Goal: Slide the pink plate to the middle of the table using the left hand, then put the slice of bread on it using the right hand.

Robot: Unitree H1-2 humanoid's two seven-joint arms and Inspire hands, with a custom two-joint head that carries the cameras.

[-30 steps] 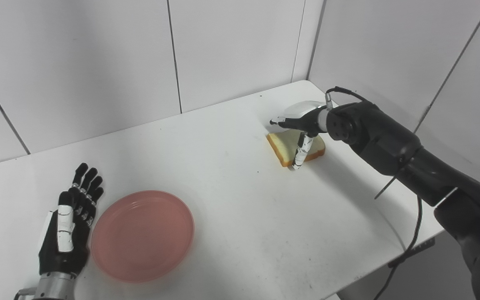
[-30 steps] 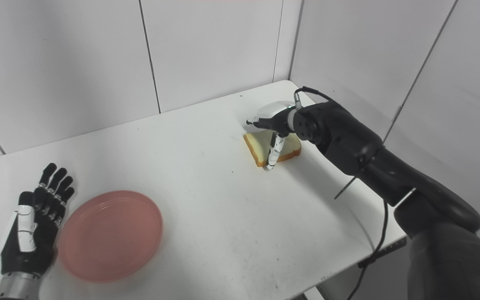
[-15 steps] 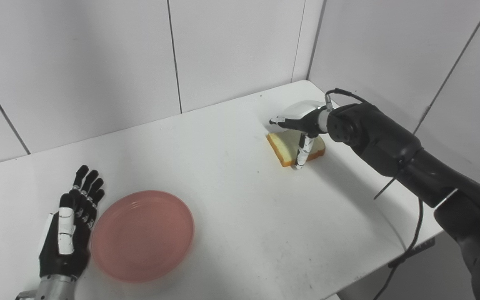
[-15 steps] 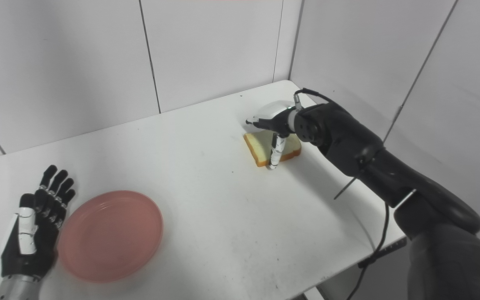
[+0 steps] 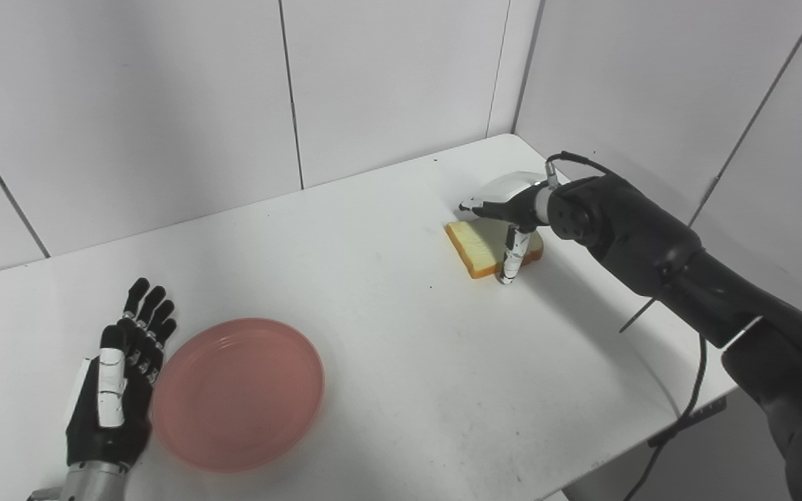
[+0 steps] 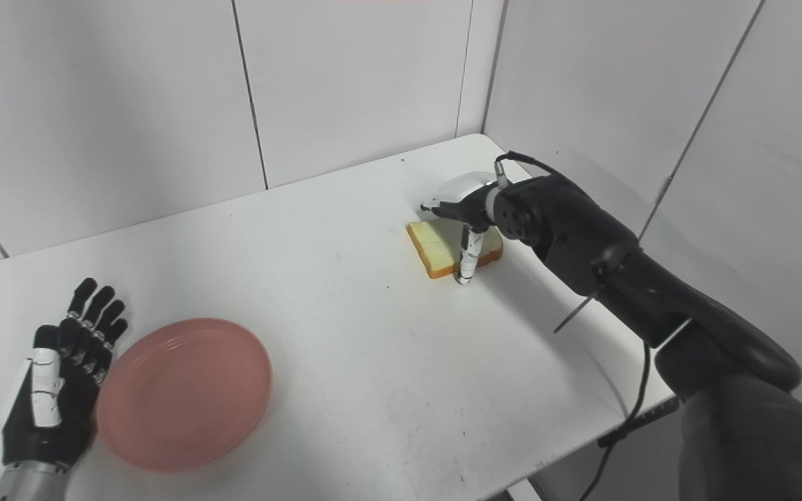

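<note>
The pink plate (image 5: pixel 237 393) lies near the table's front left. My left hand (image 5: pixel 119 379) rests flat beside its left rim, fingers spread, holding nothing. The slice of bread (image 5: pixel 474 247) lies flat at the back right of the table. My right hand (image 5: pixel 505 209) hovers over the bread's right part, fingers stretched above it and the thumb (image 5: pixel 511 256) pointing down at the slice's near edge. It is open; the bread stays on the table.
The white table (image 5: pixel 401 334) ends at a front edge running toward the lower right. Tiled walls close in behind and at the right. A black cable (image 5: pixel 679 410) hangs off the right arm past the table's edge.
My right hand has shifted a little to the right and lower over the bread. The left hand slid slightly back along the plate's rim. Plate and bread have not moved.
</note>
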